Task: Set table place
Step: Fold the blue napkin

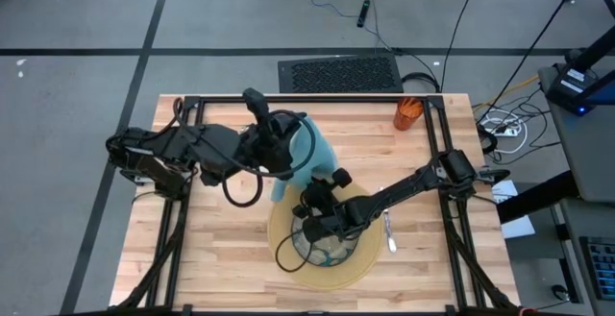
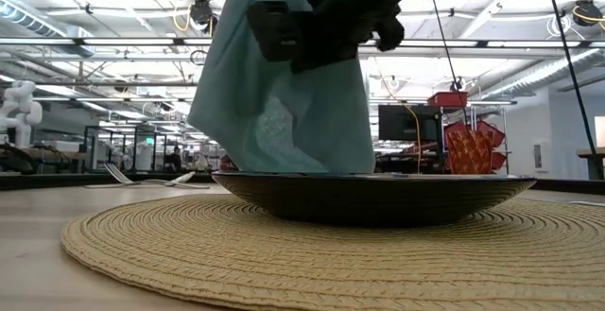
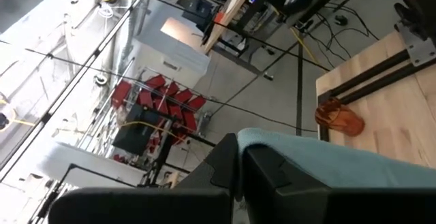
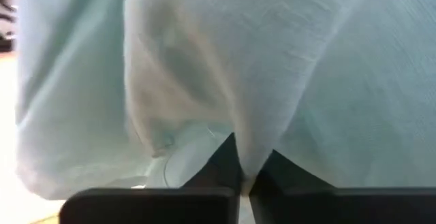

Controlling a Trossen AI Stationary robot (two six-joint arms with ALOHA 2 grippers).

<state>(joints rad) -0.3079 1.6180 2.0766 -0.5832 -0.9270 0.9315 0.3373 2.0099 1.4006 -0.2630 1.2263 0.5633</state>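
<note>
The teal napkin hangs in the air between my two grippers, behind the glass bowl that stands on the round tan mat. In the low view the napkin hangs down behind the bowl's rim. My left gripper is shut on the napkin's upper part. My right gripper is shut on it lower down, just above the bowl. The orange cup stands at the table's far right corner. A piece of cutlery lies on the wood just right of the mat; a fork lies on the table. My left gripper pinches an upper edge of the napkin between its two shut fingers, holding it lifted; the cloth falls away below. My right gripper pinches a hanging fold of the napkin between its two fingers, low on the cloth, which drapes slack above and around the fingers.
Black frame rails run along the table's sides and far edge. Bare wood lies left of the mat. The left arm's cable loop hangs over the table's middle.
</note>
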